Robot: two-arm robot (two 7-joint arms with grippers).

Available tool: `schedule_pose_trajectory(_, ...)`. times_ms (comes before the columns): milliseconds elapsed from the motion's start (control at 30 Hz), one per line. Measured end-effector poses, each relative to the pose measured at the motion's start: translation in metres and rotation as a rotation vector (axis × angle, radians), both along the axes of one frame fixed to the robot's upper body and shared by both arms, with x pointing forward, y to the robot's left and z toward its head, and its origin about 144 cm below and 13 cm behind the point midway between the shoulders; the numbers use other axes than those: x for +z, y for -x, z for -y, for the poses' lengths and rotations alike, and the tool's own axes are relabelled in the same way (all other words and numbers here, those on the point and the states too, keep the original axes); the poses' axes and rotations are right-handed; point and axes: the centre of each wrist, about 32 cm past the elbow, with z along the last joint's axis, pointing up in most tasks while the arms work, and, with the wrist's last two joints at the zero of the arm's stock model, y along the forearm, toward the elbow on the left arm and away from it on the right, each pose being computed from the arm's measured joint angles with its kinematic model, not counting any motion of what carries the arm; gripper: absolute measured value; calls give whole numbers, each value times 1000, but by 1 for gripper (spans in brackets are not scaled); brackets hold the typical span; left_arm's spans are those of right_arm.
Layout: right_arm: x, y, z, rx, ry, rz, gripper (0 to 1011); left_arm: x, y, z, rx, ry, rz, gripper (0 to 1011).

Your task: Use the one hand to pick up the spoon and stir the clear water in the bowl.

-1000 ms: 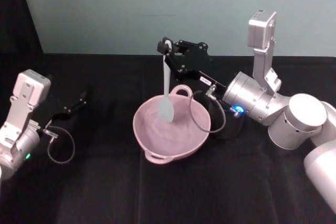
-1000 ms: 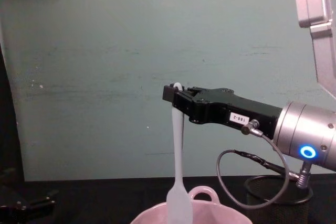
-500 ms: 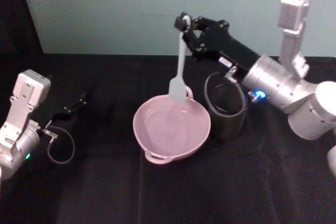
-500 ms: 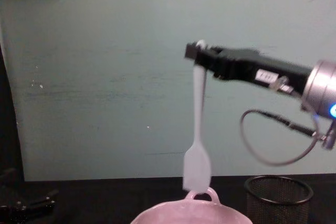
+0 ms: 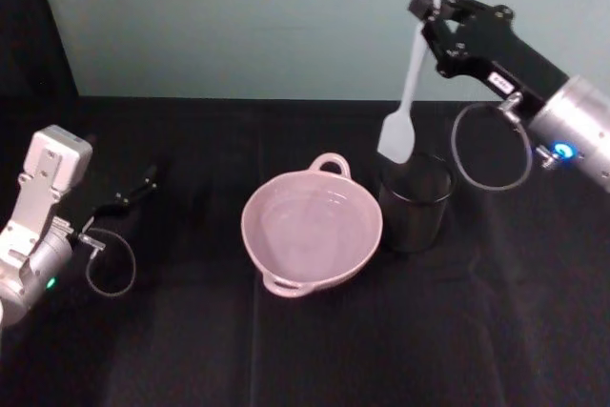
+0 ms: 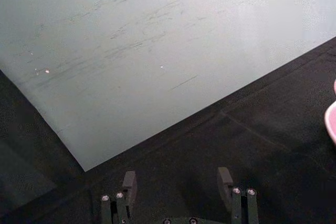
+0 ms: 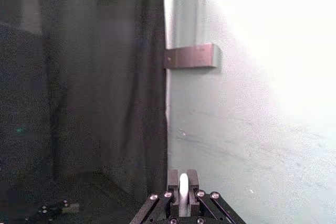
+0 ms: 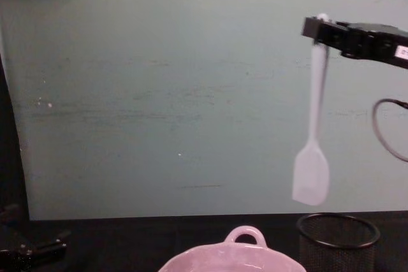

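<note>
My right gripper [image 5: 431,0] is raised high at the right, shut on the top of the white spoon [image 5: 405,97]. The spoon hangs straight down with its flat head above the black wire-mesh cup [image 5: 415,207], off to the right of the pink bowl [image 5: 312,232]. In the chest view the spoon [image 8: 314,138] dangles from the right gripper [image 8: 315,27] over the cup [image 8: 338,240], and the bowl [image 8: 233,259] sits low in the middle. Clear water [image 5: 310,226] lies in the bowl. The right wrist view shows the spoon's end [image 7: 183,188] pinched between the jaws. My left gripper [image 5: 143,181] is held open above the table at the far left.
A black cloth covers the table [image 5: 191,331], with a pale green wall [image 5: 238,16] behind it. A cable loop [image 5: 107,269] hangs by the left wrist. The left wrist view shows the left gripper [image 6: 176,187] over bare cloth.
The right gripper lifted the spoon out of the bowl, rose, and carried it to the right until it hung over the mesh cup. The left arm stayed still.
</note>
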Motion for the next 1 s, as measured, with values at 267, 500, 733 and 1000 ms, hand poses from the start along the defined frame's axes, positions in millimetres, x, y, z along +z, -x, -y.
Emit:
schedule_pose_trajectory(267,-9,-1,20,-28,-54,-90,105,0,0,0,0,0,0,1011)
schedule_pose_trajectory(500,-23,-11,35,-15,-146,-220,105,0,0,0,0,0,0,1011)
schedule_pose_trajectory(733,-39,-14,45,-36,-221,-301,105,0,0,0,0,0,0,1011)
schedule_pose_trajectory(1000,-65,-17,50,-65,-276,-365,105,0,0,0,0,0,0,1011)
